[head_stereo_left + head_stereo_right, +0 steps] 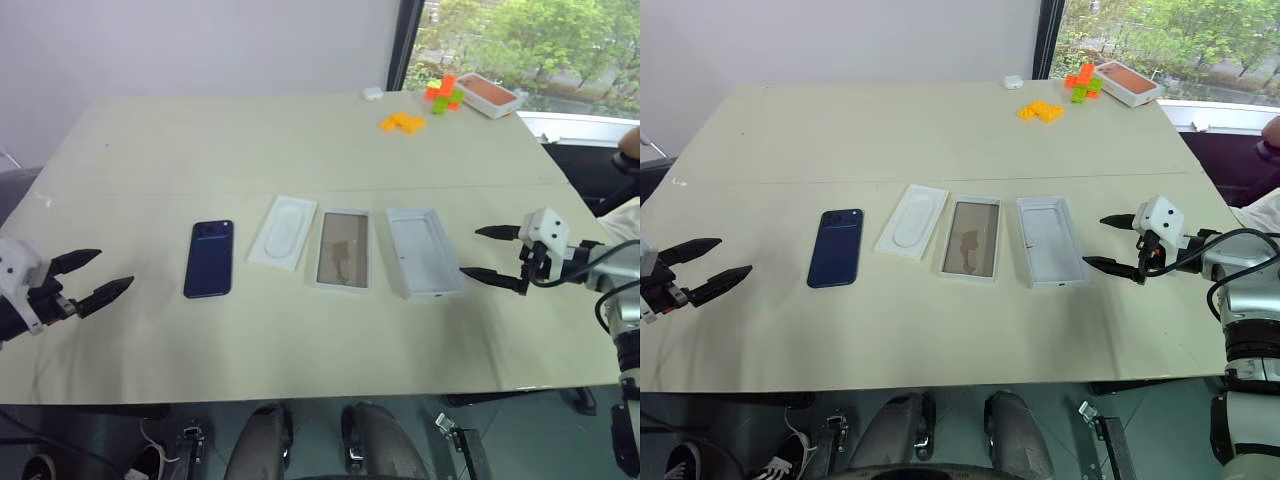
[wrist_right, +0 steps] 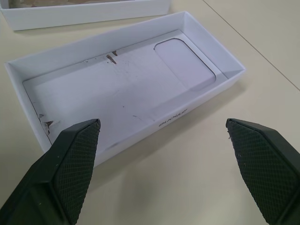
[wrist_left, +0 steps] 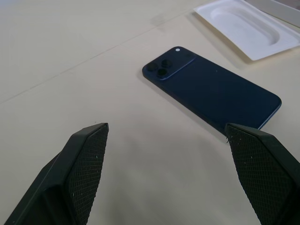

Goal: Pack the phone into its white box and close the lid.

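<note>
The dark blue phone (image 1: 209,259) lies flat on the table, back up, its camera cluster (image 3: 163,66) at the far corner. To its right lie a thin white insert (image 1: 283,232), then the white box (image 1: 342,249) with its tan floor, then the lid (image 1: 424,251) resting inside up. My left gripper (image 1: 98,276) hovers open to the left of the phone, its fingertips pointing at it with a gap of bare table between. My right gripper (image 1: 486,252) stands open just right of the lid, pointing at the lid's near wall (image 2: 140,136). Nothing is held.
At the table's far right lie orange and green blocks (image 1: 420,106), a small white case (image 1: 372,93) and a white tray with a reddish inside (image 1: 487,94). The table's front edge (image 1: 300,385) runs well below both grippers in view. A window lies beyond the far right corner.
</note>
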{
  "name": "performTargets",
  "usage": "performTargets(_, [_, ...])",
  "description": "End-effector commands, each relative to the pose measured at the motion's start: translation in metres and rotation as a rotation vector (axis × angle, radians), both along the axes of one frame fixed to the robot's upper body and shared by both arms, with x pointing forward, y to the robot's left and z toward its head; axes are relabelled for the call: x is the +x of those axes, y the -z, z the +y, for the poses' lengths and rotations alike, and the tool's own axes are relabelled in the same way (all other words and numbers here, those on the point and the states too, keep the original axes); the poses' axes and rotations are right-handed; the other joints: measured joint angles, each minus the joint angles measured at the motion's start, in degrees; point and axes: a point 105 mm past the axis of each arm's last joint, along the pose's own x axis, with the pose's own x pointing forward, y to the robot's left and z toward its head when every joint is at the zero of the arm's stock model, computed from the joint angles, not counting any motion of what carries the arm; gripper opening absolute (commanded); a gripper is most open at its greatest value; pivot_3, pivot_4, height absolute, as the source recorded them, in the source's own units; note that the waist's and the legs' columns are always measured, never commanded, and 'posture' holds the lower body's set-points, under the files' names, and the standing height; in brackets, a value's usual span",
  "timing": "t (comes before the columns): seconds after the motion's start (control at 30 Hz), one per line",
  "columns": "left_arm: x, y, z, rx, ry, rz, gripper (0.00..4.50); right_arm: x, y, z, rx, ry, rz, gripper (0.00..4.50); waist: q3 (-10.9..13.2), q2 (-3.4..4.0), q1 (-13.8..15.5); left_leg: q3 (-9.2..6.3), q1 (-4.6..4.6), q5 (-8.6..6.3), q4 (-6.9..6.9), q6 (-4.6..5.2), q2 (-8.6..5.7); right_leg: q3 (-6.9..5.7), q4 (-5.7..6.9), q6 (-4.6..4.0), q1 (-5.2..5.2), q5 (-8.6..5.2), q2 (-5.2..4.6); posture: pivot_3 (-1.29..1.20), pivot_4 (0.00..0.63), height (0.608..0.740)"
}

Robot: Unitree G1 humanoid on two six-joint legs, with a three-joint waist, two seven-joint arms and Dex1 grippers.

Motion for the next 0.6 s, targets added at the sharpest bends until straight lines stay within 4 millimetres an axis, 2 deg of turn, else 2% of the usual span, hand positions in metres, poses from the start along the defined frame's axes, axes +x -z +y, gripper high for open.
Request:
performTargets(0.03, [0.001, -0.017, 0.001, -0.008, -0.006, -0.047, 4.18, 0.004, -0.016, 0.003, 0.007, -0.011, -0.069, 4.5, 0.0, 0.0, 0.0, 0.0, 0.0, 0.0, 0.0, 0.0, 0.0, 0.0, 0.0, 0.0, 0.0, 0.0, 0.0, 0.0, 0.15, 0.74])
performTargets(0.27, [-0.001, -0.013, -0.008, -0.017, 0.034, 0.027, 4.18, 0.005, -0.015, 0.003, 0.006, -0.011, -0.069, 4.5, 0.0, 0.0, 0.0, 0.0, 0.0, 0.0, 0.0, 0.0, 0.0, 0.0, 0.0, 0.01, 0.0, 0.01, 0.0, 0.0, 0.15, 0.74])
performTargets(0.6, [0.006, -0.018, -0.019, -0.054, 0.02, -0.004, 4.18, 0.01, -0.018, 0.011, 0.0, -0.039, -0.083, 4.5, 0.0, 0.01, 0.0, 0.0, 0.0, 0.0, 0.0, 0.0, 0.0, 0.0, 0.0, 0.07, 0.01, 0.04, 0.01, 0.0, 0.15, 0.74])
